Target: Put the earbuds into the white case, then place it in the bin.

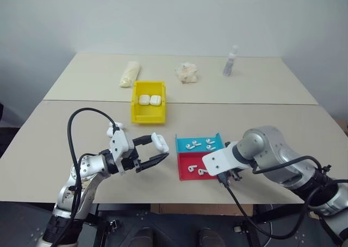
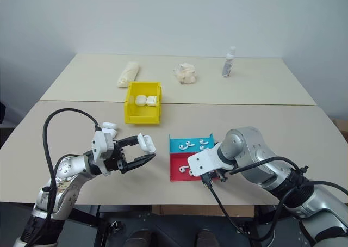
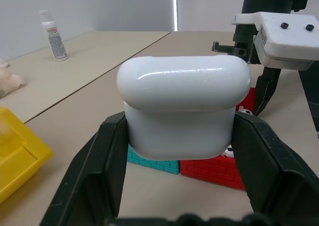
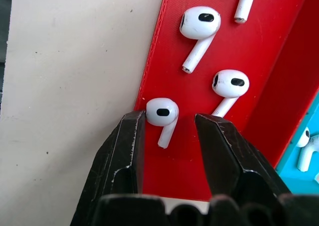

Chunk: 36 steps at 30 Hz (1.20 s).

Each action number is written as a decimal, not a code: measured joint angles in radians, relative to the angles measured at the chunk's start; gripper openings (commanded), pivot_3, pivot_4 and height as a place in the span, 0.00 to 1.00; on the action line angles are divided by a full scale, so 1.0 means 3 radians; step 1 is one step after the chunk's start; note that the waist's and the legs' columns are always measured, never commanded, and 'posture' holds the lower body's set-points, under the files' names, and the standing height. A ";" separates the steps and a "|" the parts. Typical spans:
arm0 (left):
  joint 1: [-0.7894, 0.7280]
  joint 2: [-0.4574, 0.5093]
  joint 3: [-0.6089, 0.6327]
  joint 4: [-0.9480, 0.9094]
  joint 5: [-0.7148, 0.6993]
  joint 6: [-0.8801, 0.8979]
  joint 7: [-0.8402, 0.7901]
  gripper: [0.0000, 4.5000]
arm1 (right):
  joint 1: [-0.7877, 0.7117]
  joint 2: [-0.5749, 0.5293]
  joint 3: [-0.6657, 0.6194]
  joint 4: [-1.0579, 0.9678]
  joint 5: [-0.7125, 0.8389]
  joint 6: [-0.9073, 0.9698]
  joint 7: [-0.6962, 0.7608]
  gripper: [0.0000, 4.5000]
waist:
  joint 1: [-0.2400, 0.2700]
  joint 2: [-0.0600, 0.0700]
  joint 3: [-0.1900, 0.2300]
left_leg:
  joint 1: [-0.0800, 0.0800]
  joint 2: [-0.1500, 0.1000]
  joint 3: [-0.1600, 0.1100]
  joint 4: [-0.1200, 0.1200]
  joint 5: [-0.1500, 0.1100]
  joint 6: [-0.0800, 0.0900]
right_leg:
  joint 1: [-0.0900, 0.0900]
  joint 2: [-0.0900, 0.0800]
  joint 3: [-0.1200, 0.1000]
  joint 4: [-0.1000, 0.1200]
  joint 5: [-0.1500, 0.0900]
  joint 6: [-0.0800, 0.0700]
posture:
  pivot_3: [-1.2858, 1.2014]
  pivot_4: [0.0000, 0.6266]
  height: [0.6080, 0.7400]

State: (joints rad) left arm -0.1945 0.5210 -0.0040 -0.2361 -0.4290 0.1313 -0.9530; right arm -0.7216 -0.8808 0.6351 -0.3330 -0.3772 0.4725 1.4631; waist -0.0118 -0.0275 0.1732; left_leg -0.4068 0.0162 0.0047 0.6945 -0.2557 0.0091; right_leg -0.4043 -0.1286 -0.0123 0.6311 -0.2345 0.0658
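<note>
Right gripper [image 4: 168, 124], pointed steeply down over the red tray [image 1: 187, 161], was seen with its jaws partly open and nothing yet gripped; an earbud [image 4: 162, 112] lay on the tray floor between the two fingertips, its head close to one fingertip and its stem trailing toward the wrist. Three more earbuds [image 4: 199, 23] lay further along the same tray, the nearest with its stem right at one fingertip. Others were seen in the blue tray [image 1: 198, 144] just beside it. Left gripper [image 1: 159, 150] was clamped shut on the white case [image 1: 160, 142], held level above the table [image 1: 81, 122] beside the trays, and the lid appeared open. The bin [image 1: 148, 115] stood further back on the table, with two identical cases already inside.

The step in hand was judged to be the pick of that one earbud. For a clean pick, the fingers would best be lowered until the tips nearly met the tray floor, centred on the rounded head, not the thin stem, and closed slowly, since a glossy earbud could easily be squeezed out sideways. The tray wall near one finger would need to be cleared. The lid would have to stay open for insertion
</note>
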 measured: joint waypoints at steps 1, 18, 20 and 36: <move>0.0000 0.0000 0.0000 0.0000 0.0000 0.0000 0.0001 0.62 | 0.0001 0.0001 0.0000 0.0008 -0.0002 -0.0012 0.0000 0.44 | 0.0000 0.0000 0.0000 | 0.0000 0.0000 0.0000 0.0000 0.0000 0.0000 | 0.0000 0.0000 0.0000 0.0000 0.0000 0.0000 | 0.52 0.24 1.00; 0.0017 0.0000 0.0000 -0.0051 -0.0001 0.0003 0.0006 0.62 | 0.0048 0.0033 0.0001 0.0031 -0.0007 -0.0079 -0.0007 0.25 | 0.0001 0.0000 0.0000 | 0.0000 0.0000 0.0000 0.0000 0.0000 0.0000 | 0.0000 0.0000 0.0000 0.0000 0.0000 0.0000 | 0.52 0.24 1.00; 0.0017 0.0000 0.0000 -0.0060 -0.0001 0.0013 0.0005 0.62 | 0.0050 0.0033 0.0000 0.0031 -0.0007 -0.0082 -0.0008 0.25 | 0.0000 0.0000 0.0000 | 0.0000 0.0000 0.0000 0.0000 0.0000 0.0000 | 0.0000 0.0000 0.0000 0.0000 0.0000 0.0000 | 0.52 0.24 1.00; 0.0010 -0.0001 0.0000 -0.0074 -0.0002 0.0018 0.0003 0.62 | 0.0080 0.0035 -0.0056 0.0012 -0.0005 -0.0029 -0.0019 0.25 | 0.0002 0.0000 0.0000 | 0.0000 0.0000 0.0000 0.0000 0.0000 0.0000 | 0.0000 0.0000 0.0000 0.0000 0.0000 0.0000 | 0.52 0.24 1.00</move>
State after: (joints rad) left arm -0.1916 0.5205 -0.0041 -0.2584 -0.4298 0.1367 -0.9522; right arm -0.6974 -0.8704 0.6184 -0.3294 -0.3787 0.4637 1.4574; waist -0.0113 -0.0275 0.1733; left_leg -0.4068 0.0162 0.0047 0.6945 -0.2557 0.0091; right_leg -0.4042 -0.1286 -0.0123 0.6311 -0.2345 0.0659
